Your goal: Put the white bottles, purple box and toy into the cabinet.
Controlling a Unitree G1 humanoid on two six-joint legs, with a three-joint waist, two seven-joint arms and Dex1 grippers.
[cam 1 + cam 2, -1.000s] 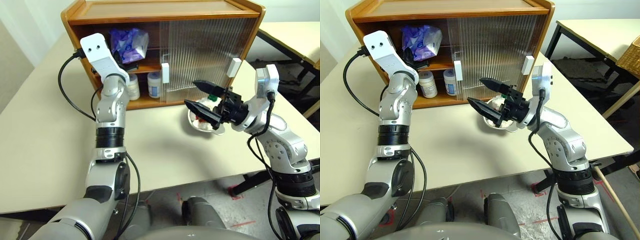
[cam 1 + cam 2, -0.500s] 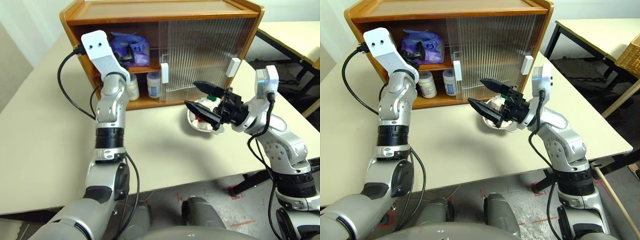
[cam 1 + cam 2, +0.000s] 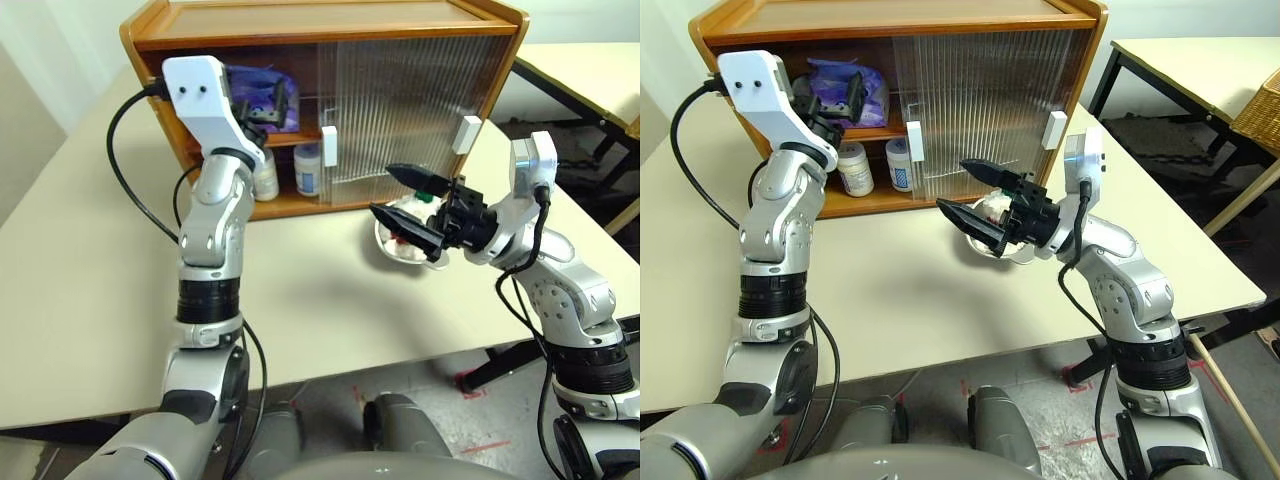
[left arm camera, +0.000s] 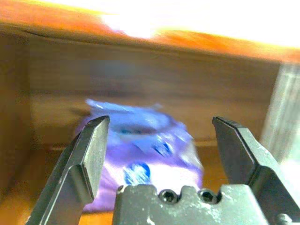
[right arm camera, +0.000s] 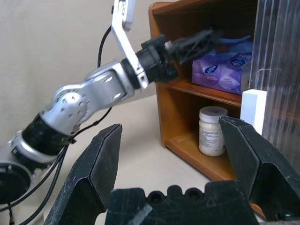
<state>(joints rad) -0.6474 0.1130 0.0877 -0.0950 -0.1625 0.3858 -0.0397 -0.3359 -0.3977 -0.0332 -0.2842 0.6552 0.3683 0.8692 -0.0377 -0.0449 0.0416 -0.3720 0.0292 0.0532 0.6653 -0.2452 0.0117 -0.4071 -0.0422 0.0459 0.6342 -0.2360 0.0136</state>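
Soft lavender-purple tissue pack (image 4: 140, 159) lying on upper shelf of orange-brown wooden cabinet (image 3: 330, 25), 11 o'clock in head view. Left gripper (image 3: 835, 100) just in front of it, fingers spread wide, holding nothing. Two squat white plastic jars (image 3: 308, 168) on lower shelf beneath. Right gripper (image 3: 410, 198) fully open, empty, hovering over small white bowl (image 3: 400, 250) with plush toy (image 3: 992, 210) at 3 o'clock.

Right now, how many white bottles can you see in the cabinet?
2. Both stand on the cabinet's bottom level: one white bottle behind the left arm, the other beside the sliding door's handle. More might sit behind the ribbed doors.
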